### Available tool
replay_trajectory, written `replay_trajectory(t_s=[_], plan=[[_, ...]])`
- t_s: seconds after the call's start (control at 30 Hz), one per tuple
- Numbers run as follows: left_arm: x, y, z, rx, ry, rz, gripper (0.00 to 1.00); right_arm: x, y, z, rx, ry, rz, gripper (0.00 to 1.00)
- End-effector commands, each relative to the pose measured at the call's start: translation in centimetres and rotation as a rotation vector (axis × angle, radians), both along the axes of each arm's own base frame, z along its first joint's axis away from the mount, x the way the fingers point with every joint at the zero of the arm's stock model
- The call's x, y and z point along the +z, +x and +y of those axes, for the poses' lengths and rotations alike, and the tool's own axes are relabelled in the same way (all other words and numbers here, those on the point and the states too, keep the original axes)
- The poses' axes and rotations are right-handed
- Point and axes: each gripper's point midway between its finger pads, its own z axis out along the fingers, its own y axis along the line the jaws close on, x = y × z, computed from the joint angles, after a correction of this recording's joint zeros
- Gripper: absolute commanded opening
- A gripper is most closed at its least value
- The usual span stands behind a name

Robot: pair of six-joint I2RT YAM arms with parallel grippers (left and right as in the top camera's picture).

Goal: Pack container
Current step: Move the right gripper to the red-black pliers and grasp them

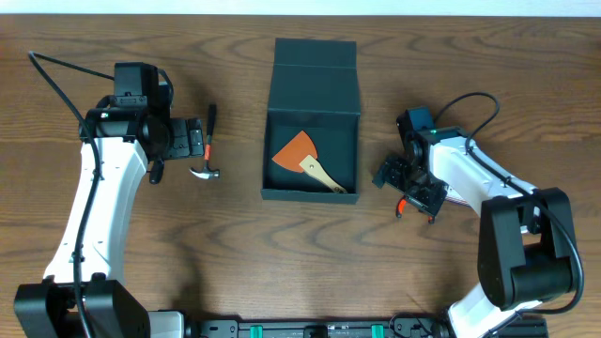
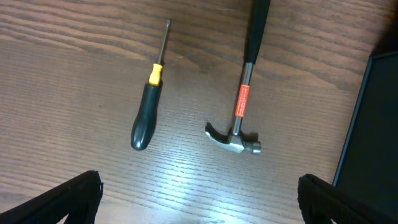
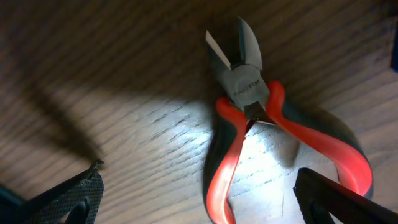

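**Both claws spread and empty; container stands between them**

Hidden or cut off:
- The left gripper point(image 1: 195, 141) has its jaws spread wide and holds nothing. In its wrist view only the two dark finger ends show, at the lower corners.
- A hammer point(image 2: 239, 118) lies just ahead of that claw, its grip running out of the top of the wrist picture. A screwdriver point(image 2: 149, 102) lies beside it. From overhead the arm covers most of the screwdriver.
- The right gripper point(image 1: 402, 188) is likewise spread and empty. It hangs low over red-handled cutting pliers point(image 3: 249, 93). The handle ends are cut off at the wrist picture's lower edge, and overhead only the two red tips show.
- The right wrist view is dim outside one bright patch.

Container:
- The container point(image 1: 314, 80) sits between the two claws, beyond the hammer from the left one, with its flap lid laid back.
- An orange-bladed tool point(image 1: 299, 150) with a pale handle lies inside.

Surface and room:
- The table point(image 1: 282, 263) is dark wood with pronounced grain.
- A pale strip runs beyond its far edge.
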Motion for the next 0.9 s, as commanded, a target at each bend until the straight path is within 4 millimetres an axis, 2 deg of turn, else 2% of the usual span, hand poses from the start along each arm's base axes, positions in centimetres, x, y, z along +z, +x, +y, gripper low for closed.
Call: replay_trajectory(t_s=[0.0, 0.23, 0.57, 0.7, 0.87], plan=[[0.8, 0.5, 0.0, 0.000, 0.005, -0.019, 0.98, -0.7, -0.1, -0.5, -0.025, -0.017, 0.011, 0.99], [0.8, 0.5, 0.0, 0.000, 0.005, -0.019, 0.99, -0.7, 0.5, -0.4, -0.006, -0.011, -0.016, 0.99], [0.8, 0.5, 0.0, 0.000, 0.005, -0.019, 0.99, -1.7, 0.1, -0.5, -0.006, -0.018, 0.019, 0.99], [0.8, 0.5, 0.0, 0.000, 0.005, -0.018, 0.98, -2.0, 0.0, -0.5, -0.005, -0.020, 0.030, 0.89], [0.8, 0.5, 0.0, 0.000, 0.005, -0.018, 0.99, -2.0, 0.0, -0.5, -0.006, -0.019, 0.027, 0.61]])
